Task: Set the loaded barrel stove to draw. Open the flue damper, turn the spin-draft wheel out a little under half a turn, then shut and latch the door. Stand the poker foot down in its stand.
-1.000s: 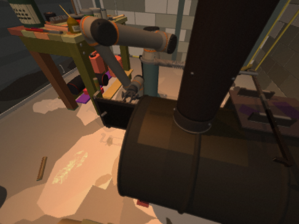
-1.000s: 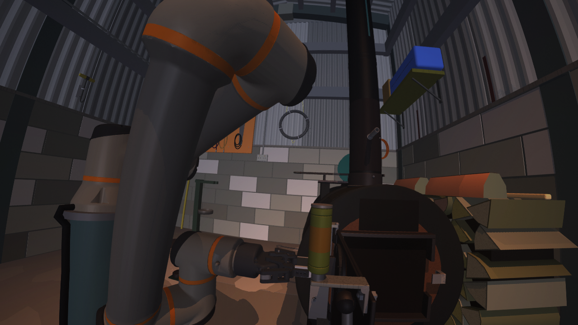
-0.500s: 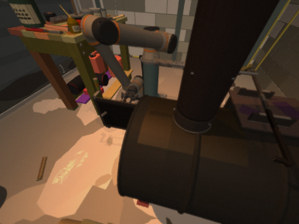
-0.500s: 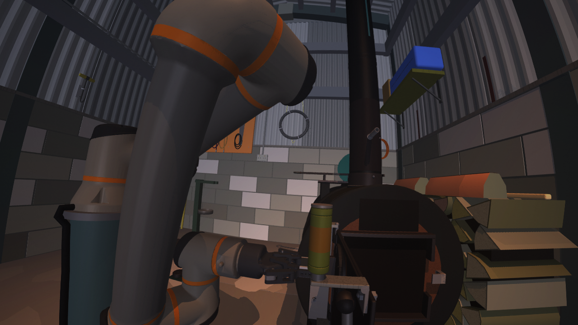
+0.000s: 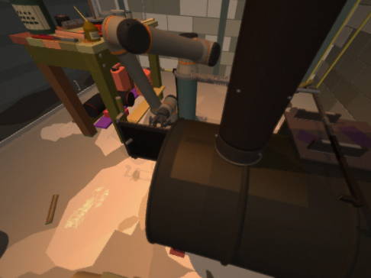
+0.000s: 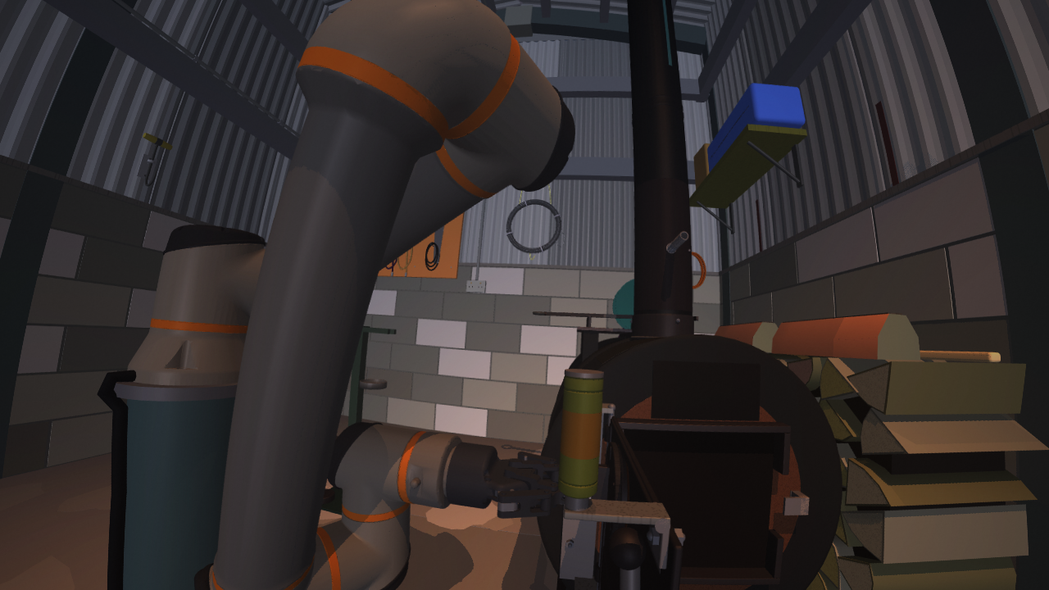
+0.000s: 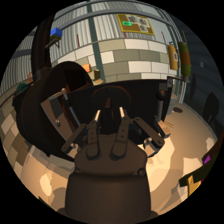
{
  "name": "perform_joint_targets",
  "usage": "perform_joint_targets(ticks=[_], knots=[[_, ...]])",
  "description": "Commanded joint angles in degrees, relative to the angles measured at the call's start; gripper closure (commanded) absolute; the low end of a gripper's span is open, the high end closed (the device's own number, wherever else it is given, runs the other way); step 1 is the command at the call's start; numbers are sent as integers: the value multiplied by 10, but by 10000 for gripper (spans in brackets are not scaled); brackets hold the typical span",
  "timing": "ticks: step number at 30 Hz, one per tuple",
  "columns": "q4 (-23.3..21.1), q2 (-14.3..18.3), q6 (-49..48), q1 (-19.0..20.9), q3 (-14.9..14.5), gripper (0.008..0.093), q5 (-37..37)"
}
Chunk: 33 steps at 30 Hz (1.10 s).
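The dark barrel stove (image 5: 244, 198) lies across the floor with its black door (image 5: 143, 139) swung out at the front end. My gripper (image 7: 109, 113) stands open in front of the round spin-draft wheel (image 7: 110, 95) on the door's outer face and holds nothing. The door's knobbed latch handle (image 7: 160, 95) stands at the door's free edge. The firebox opening (image 6: 697, 492) shows dark behind the door. On the flue pipe (image 6: 658, 169) the damper handle (image 6: 676, 242) sticks out at a slant. The poker (image 5: 336, 147) leans along the stove's far side.
A block wall and corrugated shed walls stand behind. A workbench (image 5: 72, 49) with tools is beyond the door. Split logs (image 6: 931, 440) are stacked beside the stove. A green and orange cylinder (image 6: 581, 439) stands on a small shelf by the door. The arm's pedestal (image 6: 169, 477) is close by.
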Motion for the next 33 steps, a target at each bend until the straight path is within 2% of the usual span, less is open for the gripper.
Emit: perform_joint_targets(ticks=[1,25,33], knots=[[1,-1,0,1,0,534,-1],[9,-3,0,4,-6,539,-4],[9,-3,0,4,-6,699,-4]])
